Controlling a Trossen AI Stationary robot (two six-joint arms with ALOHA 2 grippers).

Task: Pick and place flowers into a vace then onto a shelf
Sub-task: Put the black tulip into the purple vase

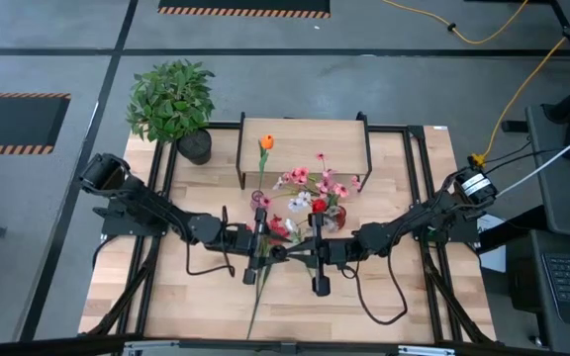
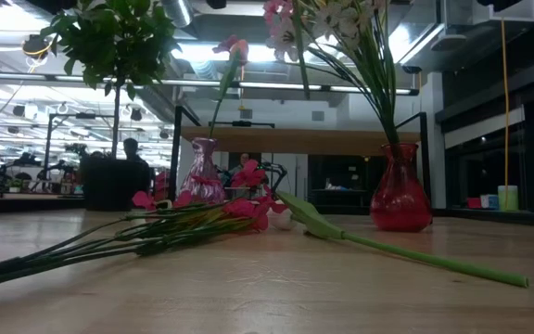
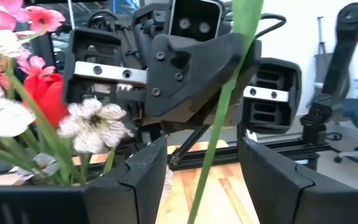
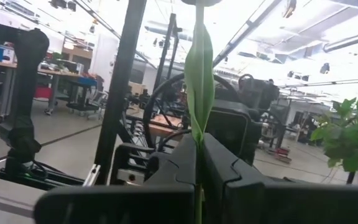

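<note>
My right gripper (image 4: 199, 140) is shut on one flower's green stem (image 3: 219, 124), above the middle of the table. My left gripper (image 3: 202, 146) faces it, open, one finger on each side of that stem without touching it. In the high view the two grippers meet tip to tip, left (image 1: 277, 253) and right (image 1: 295, 253). A red vase (image 2: 400, 190) holds pink and white flowers (image 1: 315, 183). A pink glass vase (image 2: 202, 172) holds one flower. More flowers (image 2: 184, 218) lie in a bunch on the table. The shelf (image 1: 305, 133) stands behind the vases. My right gripper pinches the green stem (image 4: 197, 127) between its two fingers, just below the stem's long leaf (image 4: 197, 74). The fingers come about level from the table's right and lie across the stem. The stem stands roughly upright, lifted clear; both its ends lie outside the wrist views.
A bushy potted plant (image 1: 171, 99) stands at the far left corner. An orange bloom (image 1: 266, 143) shows over the shelf top. A single leafy stem (image 2: 406, 250) lies on the table toward the near right. Black frame rails (image 1: 419, 178) run along the table's sides.
</note>
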